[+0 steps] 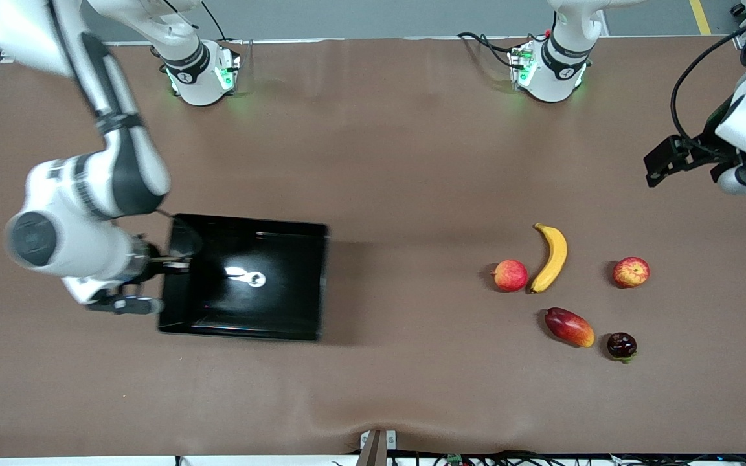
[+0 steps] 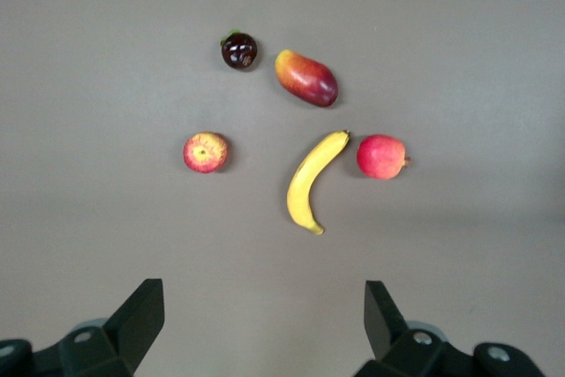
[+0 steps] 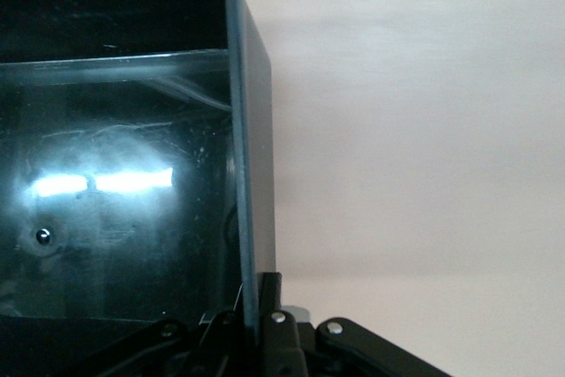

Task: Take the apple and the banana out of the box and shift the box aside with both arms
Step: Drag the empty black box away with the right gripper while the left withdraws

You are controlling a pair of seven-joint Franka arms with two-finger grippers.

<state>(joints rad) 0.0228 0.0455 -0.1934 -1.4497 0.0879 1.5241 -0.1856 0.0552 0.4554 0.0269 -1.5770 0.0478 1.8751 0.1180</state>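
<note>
While the right gripper (image 1: 169, 262) pinches just one wall of the box (image 1: 282, 285), we see the main risk: a one-sided hold on glossy plastic could let the tray pivot or slip free as it slides, and a tilted wall might catch on the surface (image 1: 373, 162). From the right wrist view the fingers (image 3: 265, 306) are pressed together astride that thin wall, at the box's edge toward the right arm's end. We see nothing lying in the box.

Both task fruits are already out, well apart from the box toward the left arm's end: the banana (image 1: 552, 257) lies just beside a pinker red fruit (image 1: 509, 275), and the apple (image 1: 631, 272) sits near the banana. A mango (image 1: 568, 327) and a dark fruit (image 1: 621, 345) lie nearer the camera than the banana.

The left gripper (image 2: 265, 320) waits in the air, fingers spread wide, looking down on the fruits, so we judge the box gets no second hold yet.
</note>
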